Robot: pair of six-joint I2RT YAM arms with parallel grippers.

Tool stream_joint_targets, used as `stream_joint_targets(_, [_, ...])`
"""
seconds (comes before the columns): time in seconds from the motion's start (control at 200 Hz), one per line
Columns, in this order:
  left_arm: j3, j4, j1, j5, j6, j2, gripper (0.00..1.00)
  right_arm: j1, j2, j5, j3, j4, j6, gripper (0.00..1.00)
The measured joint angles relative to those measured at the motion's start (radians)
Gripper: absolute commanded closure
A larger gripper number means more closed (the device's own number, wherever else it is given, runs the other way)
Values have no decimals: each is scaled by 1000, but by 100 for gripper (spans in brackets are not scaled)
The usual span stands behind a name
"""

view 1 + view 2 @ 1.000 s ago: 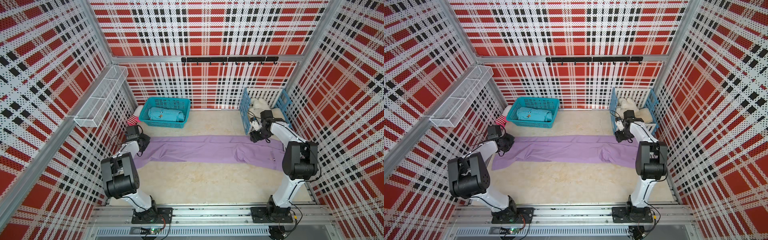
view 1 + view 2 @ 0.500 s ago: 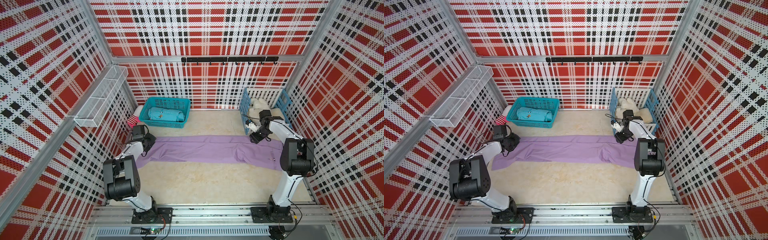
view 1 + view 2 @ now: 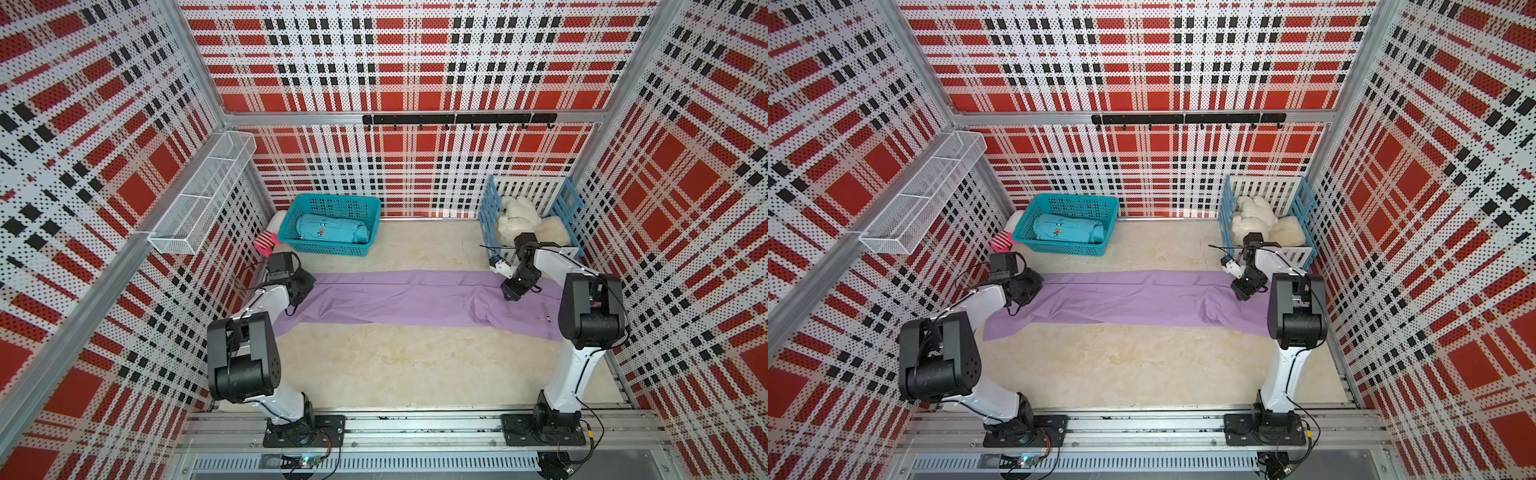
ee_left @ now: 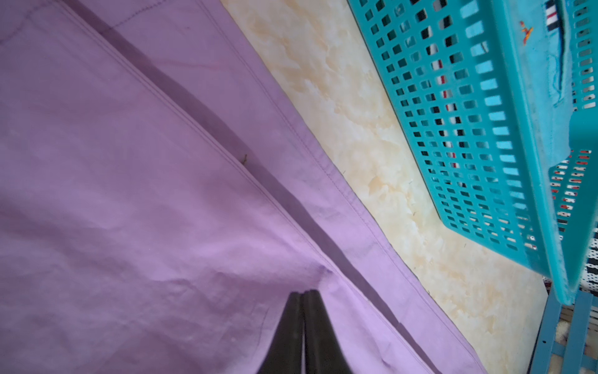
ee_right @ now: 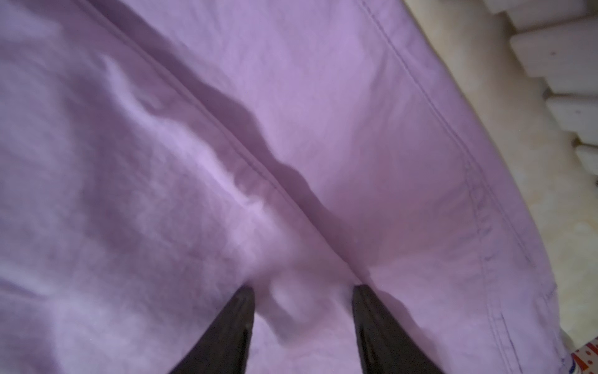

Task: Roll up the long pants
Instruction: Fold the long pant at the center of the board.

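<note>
The long pants lie flat in a lilac strip across the table, from one arm to the other. At their left end my left gripper hovers a little above the cloth. In the left wrist view the left gripper is shut, and the lilac cloth lies below its tips. My right gripper rests on the wider right end. The right wrist view shows the right gripper open, both tips pressed into the cloth, with a small fold bulging between them.
A teal basket holding a rolled teal garment stands behind the pants' left part. A blue-and-white crate with white plush items sits at the back right. A pink-and-white sock lies beside the basket. A wire shelf hangs on the left wall.
My left gripper has moved rightward above the pants' left end, staying shut. My right gripper has come down onto the cloth and its jaws have narrowed.
</note>
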Motion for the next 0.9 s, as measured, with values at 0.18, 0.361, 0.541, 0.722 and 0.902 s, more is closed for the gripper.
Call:
stream_joint_targets(0.18, [0,0,0,0,6,0,92,0,34,23,1,8,-1,51])
stream_joint_targets(0.361, [0,0,-1,0,9,0,92,2,37,46,3,18,-2,84])
stream_joint_targets(0.541, [-1,0,-4,-1,9,0,92,4,35,65,0,35,18,100])
stream_joint_targets(0.722, [-11,0,-6,-7,9,0,92,13,-32,74,-27,72,23,100])
stream_joint_targets(0.902, [-11,0,-6,-16,8,0,92,32,-134,101,-25,119,23,100])
